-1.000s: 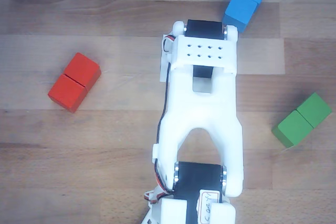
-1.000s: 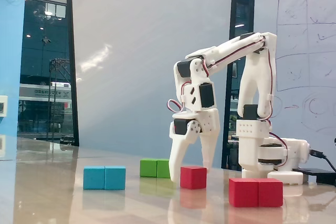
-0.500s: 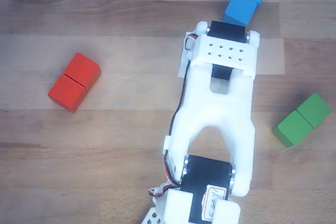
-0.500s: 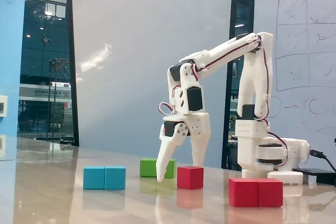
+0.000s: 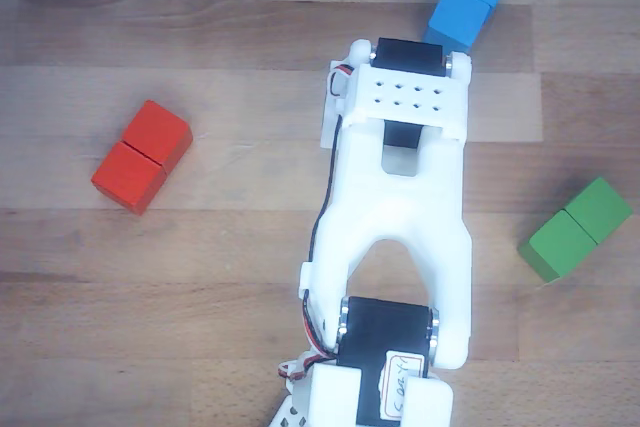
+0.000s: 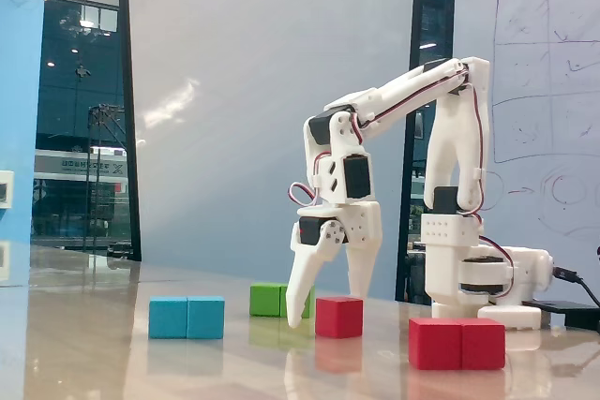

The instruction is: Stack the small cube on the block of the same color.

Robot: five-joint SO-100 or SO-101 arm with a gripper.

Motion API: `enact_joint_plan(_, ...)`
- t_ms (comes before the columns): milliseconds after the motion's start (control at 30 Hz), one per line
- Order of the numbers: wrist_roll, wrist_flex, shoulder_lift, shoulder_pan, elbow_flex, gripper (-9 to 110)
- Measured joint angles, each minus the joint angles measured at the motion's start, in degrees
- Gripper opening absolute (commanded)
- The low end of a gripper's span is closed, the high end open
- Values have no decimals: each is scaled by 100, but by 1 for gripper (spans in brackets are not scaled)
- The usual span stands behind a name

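Red rectangular wooden block [image 6: 457,343] lies near the arm's base; white two-finger gripper [image 6: 326,306] hangs spread wide around the small red wooden cube [image 6: 338,317]. Centre both fingers on opposite faces, then close squarely before lifting

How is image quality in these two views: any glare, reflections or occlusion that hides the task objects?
Other view: even, soft light, sharp focus, but the arm hides the small cube entirely; the red block is clear. Fixed view: the glossy table mirrors the small cube and the red block; bright reflections streak the wall behind; the gripper shows clearly, jaws spread.
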Motion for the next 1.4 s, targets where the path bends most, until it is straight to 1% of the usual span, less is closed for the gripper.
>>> enact_joint_plan(100,0,0,0,0,0,33)
enact_joint_plan(167,0,0,0,-44,0,31)
enact_joint_plan(367,0,0,0,-53,0,15)
enact_joint_plan(500,18,-9,0,-53,0,9)
enact_joint_plan(1167,0,-26,62,-53,0,9)
enact_joint_plan(1400,0,-26,369,-176,-703,9)
